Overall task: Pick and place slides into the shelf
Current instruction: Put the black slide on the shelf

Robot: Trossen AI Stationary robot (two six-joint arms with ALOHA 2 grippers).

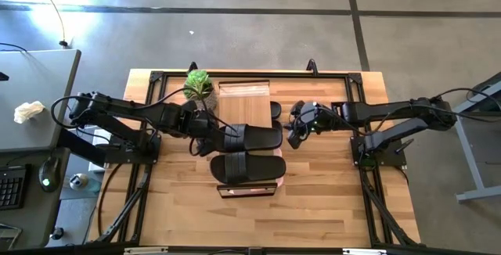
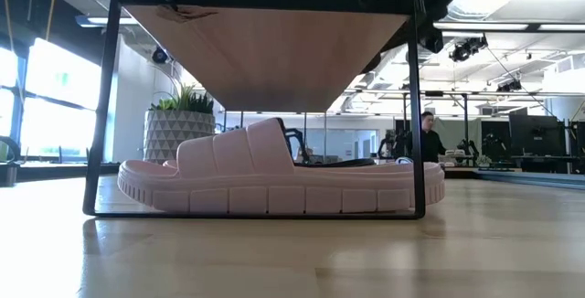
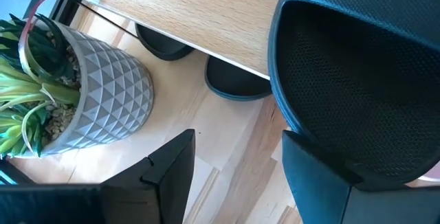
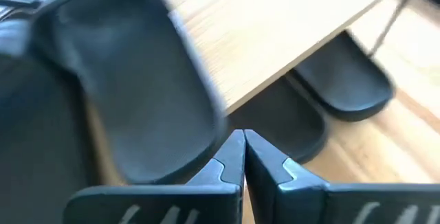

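In the high view, the low light-wood shelf point(image 1: 244, 98) with its flat plank top sits in the centre of the frame, running from the upper middle downward. Two matte black slides lie across its top: one point(image 1: 252, 137) at mid-frame and another point(image 1: 247, 167) just below it. Under that lower one, at the shelf's bottom end, the edge of a pale pink slide point(image 1: 249, 187) peeks out from beneath the plank.

The left gripper point(image 1: 205, 132) is at the left end of the upper black slide, its fingers partly open on either side of that slide's end (the left wrist view shows the black sole point(image 3: 357, 86) filling the right of the frame with one dark finger point(image 3: 172, 176) at the lower left); whether it actually presses the slide I cannot tell.

The right gripper point(image 1: 293, 127) hangs just right of the same slide, at the shelf's right edge, its fingers pressed together and holding nothing, as the right wrist view shows point(image 4: 243, 157).

A grey faceted pot with a green plant point(image 1: 199, 85) stands just left of the shelf's upper end.

In the low view, the pale pink slide point(image 2: 274, 181) rests on the table top beneath the plank (a person stands far off in the room at the right).
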